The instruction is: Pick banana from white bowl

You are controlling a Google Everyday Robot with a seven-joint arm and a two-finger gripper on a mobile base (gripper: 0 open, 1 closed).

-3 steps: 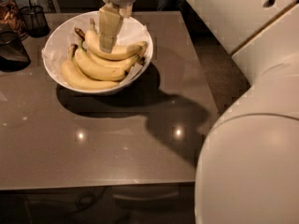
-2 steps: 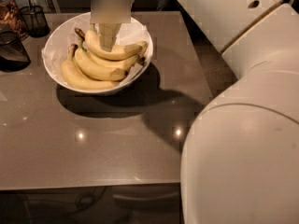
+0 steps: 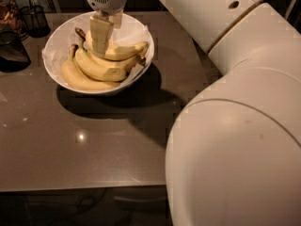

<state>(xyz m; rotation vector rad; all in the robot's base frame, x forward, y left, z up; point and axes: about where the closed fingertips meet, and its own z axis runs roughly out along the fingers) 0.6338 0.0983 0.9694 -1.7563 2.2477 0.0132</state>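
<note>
The robot's white arm [image 3: 235, 149] fills the near side from 3 to 6 o'clock. Beyond it lies the brown table [image 3: 94, 149], glossy, with a dark shadow cast toward 4 o'clock of the white bowl [image 3: 52, 51]. The bowl sits at 11 o'clock on the table, lined with crumpled white paper [image 3: 136, 29]. The bananas [image 3: 99, 69] lie inside it, curved, with stems toward 10 o'clock. The gripper [image 3: 101, 46] reaches down from 12 o'clock into the bowl, onto the uppermost banana [image 3: 124, 51]; I cannot tell whether it grips it. Farther off, at 10 o'clock of the bowl, stands a dark wire-mesh cup [image 3: 35, 18].
</note>
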